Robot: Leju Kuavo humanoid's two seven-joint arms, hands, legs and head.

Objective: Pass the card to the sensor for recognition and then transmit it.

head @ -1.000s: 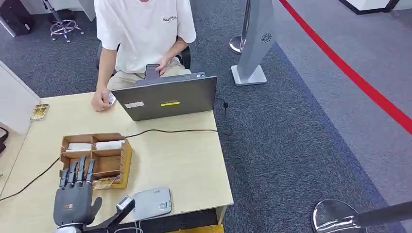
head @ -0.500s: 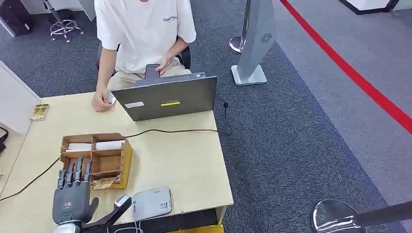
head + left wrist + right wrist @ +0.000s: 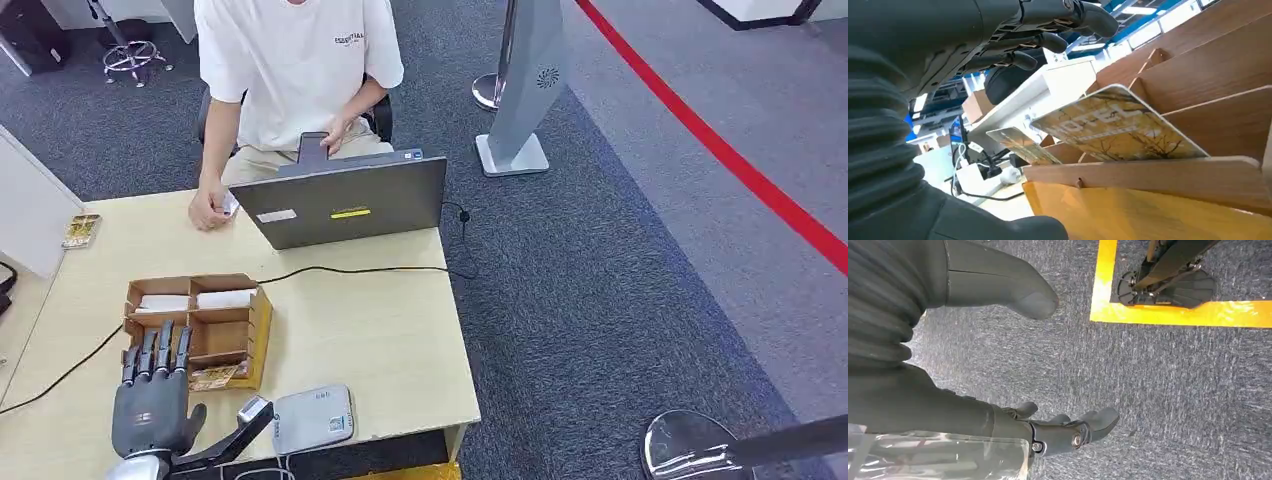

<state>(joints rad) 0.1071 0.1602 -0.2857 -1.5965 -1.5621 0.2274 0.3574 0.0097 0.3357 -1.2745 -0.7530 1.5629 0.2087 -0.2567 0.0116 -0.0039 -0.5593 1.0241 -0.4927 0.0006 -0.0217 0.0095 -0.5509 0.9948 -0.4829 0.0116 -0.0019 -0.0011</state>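
Since a second ago our left hand [image 3: 150, 408] has barely moved, and its fingertips still overlap the tray's [image 3: 255, 325] near left compartment. The person's hand [image 3: 212, 208] at the far edge has stayed in place.

The card [image 3: 214, 378] leans in the tray's near front slot, just right of our fingers and slightly nearer us than their tips; its long axis runs along the tray's front edge. The wrist view shows the card [image 3: 1118, 127] tilted up against the dividers, with our fingers [image 3: 1048, 42] spread above it, apart, holding nothing.

The reader [image 3: 312, 418] lies at the near edge, right of the hand. Our right hand [image 3: 1068, 432] hangs over carpet, loosely open, so the left is nearer.
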